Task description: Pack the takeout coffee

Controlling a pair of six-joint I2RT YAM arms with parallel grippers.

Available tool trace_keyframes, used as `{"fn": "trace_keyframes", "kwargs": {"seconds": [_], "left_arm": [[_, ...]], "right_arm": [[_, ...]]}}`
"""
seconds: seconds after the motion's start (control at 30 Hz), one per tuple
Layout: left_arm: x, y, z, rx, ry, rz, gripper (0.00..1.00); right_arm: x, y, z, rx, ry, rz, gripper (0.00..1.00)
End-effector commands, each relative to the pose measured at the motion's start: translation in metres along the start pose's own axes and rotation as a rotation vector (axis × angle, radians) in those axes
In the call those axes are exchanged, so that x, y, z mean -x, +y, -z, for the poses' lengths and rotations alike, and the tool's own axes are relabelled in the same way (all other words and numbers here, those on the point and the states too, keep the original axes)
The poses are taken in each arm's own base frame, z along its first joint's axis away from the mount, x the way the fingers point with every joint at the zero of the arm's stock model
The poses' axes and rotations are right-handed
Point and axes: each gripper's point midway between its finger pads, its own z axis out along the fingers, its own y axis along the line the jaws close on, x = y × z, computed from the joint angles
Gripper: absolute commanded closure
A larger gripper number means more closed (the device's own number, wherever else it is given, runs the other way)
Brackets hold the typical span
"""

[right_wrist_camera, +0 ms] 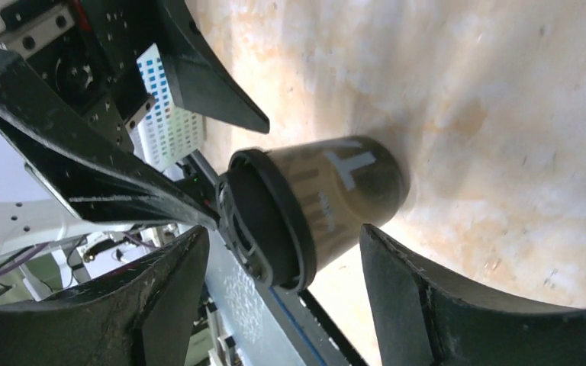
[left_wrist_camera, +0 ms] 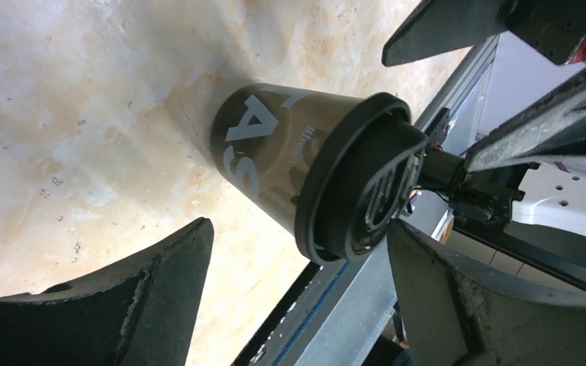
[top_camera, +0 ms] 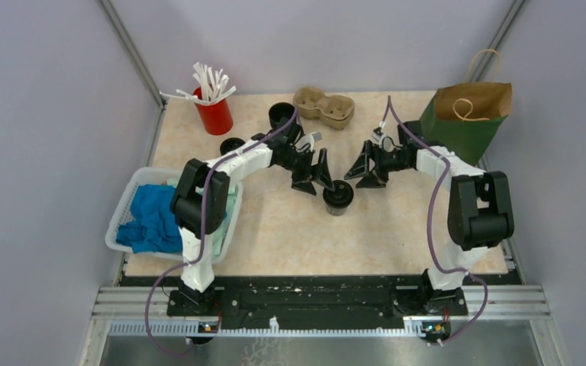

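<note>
Takeout coffee (top_camera: pixel 338 195) upright on table (top_camera: pixel 290 229), flanked by left pincer (top_camera: pixel 313 183) and right pincer (top_camera: pixel 366 177), both released. Risks toppling if clipped off-centre.

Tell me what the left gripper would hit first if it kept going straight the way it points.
Most likely the takeout coffee: in the left wrist view the lidded cup sits framed by the open left gripper, with nothing in between, though depth is unclear.

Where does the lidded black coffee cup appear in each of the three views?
Top external: coffee cup near the middle of the tabletop.
Left wrist: cup at centre, lid pointing lower right.
Right wrist: cup at centre, lid pointing lower left.
Shared landmark: the beige marbled tabletop under it.
</note>
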Motion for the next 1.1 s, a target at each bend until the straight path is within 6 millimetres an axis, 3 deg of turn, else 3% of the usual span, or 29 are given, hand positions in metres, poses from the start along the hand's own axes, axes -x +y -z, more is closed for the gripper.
{"fn": "trace_keyframes", "kwargs": {"seconds": [0.0, 0.13, 0.33, 0.4, 0.57, 0.67, 0.73, 0.93, 1.07], "left_arm": [[0.002, 0.015, -0.010, 0.026, 0.006, 0.017, 0.14], [-0.011, 0.043, -0.021, 0.092, 0.042, 0.064, 0.27], [-0.034, 0.084, -0.028, 0.186, 0.064, 0.102, 0.36], [-0.037, 0.084, -0.028, 0.177, 0.068, 0.097, 0.36], [-0.035, 0.081, -0.026, 0.174, 0.057, 0.090, 0.36], [-0.034, 0.080, -0.026, 0.170, 0.055, 0.085, 0.37], [-0.035, 0.081, -0.026, 0.177, 0.057, 0.080, 0.37], [-0.037, 0.082, -0.025, 0.184, 0.059, 0.081, 0.38], [-0.047, 0.093, -0.027, 0.210, 0.073, 0.091, 0.39]], "right_arm": [[0.015, -0.007, -0.016, 0.036, 0.014, 0.030, 0.32], [0.001, -0.030, -0.030, 0.030, 0.039, -0.039, 0.44], [-0.032, -0.070, -0.045, -0.030, 0.017, -0.148, 0.50], [-0.027, -0.065, -0.039, -0.037, -0.007, -0.127, 0.43], [0.012, -0.017, 0.002, -0.016, -0.088, -0.004, 0.25], [0.001, 0.010, 0.004, 0.048, -0.043, 0.087, 0.20], [-0.012, 0.010, -0.003, 0.048, -0.007, 0.112, 0.20], [-0.024, -0.014, -0.019, 0.027, -0.015, 0.042, 0.25], [-0.039, -0.067, -0.040, -0.078, 0.015, -0.136, 0.45]]}}
